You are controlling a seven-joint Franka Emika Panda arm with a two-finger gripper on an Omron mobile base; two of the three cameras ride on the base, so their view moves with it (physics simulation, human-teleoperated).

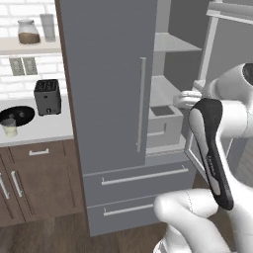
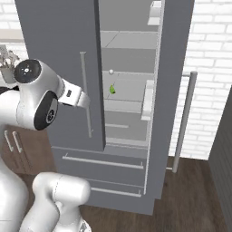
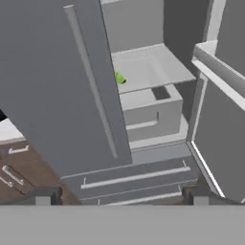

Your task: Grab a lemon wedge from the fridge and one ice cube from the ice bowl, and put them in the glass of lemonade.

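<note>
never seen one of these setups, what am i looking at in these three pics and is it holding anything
A white robot arm stands in a simulated kitchen. Two pictures come from cameras behind it, left and right; the third looks along its gripper, whose fingertips stand apart with nothing between them. Ahead is the grey fridge, right door open, with a small green lemon wedge on a shelf. On the counter to the left sit a toaster, the black ice bowl and the glass of lemonade.

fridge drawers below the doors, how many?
2. Upper drawer sits right under the fridge doors; lower drawer beneath it, near the floor. Both shut.
</note>
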